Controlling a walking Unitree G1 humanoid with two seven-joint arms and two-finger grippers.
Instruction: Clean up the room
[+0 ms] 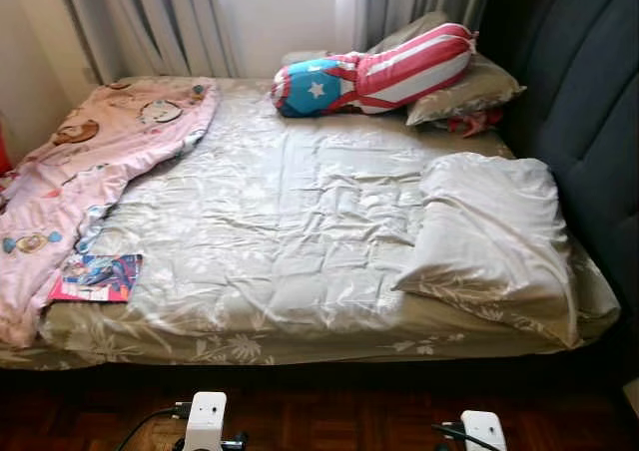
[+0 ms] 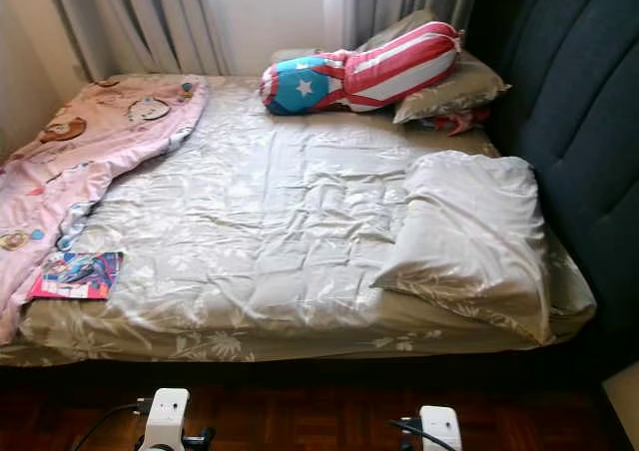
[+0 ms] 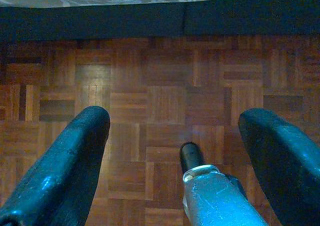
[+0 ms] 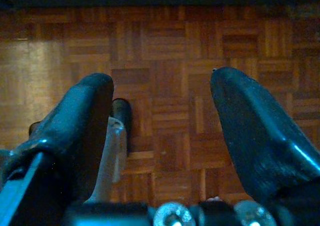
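Left gripper and right gripper: fingers spread wide, empty, above parquet floor. Magazine lower left on bed; pink blanket beside it.

Bedsheet: grey-beige, pale leaf print
Blanket: pink, cartoon figures
Bolster: red-white stripes, blue end, white star
Floor: brown parquet
Headboard: dark blue

Unmade bed awaiting tidying
Pink blanket is trailing off at 9 o'clock; comic book is lying at 8; white pillow is slumping at 3.
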